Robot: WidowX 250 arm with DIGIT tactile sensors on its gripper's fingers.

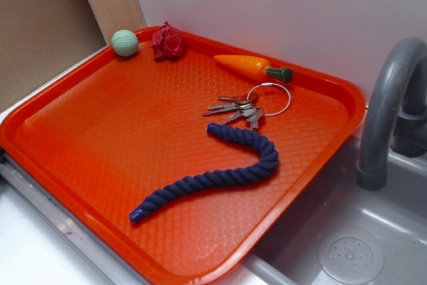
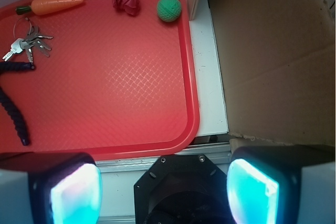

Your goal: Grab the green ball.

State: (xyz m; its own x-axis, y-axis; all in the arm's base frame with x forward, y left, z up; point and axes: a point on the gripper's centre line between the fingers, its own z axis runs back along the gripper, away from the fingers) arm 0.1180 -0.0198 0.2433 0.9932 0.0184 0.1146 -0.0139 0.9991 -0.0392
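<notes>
Tray beside sink, wall behind

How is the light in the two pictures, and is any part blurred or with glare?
Exterior view: soft, even light, sharp focus, mild sheen on the tray; the green ball looks pale mint. Wrist view: a bright washed patch on the tray middle, the ball looks deeper green, and the open claw is blurred, its pads glowing cyan.
</notes>
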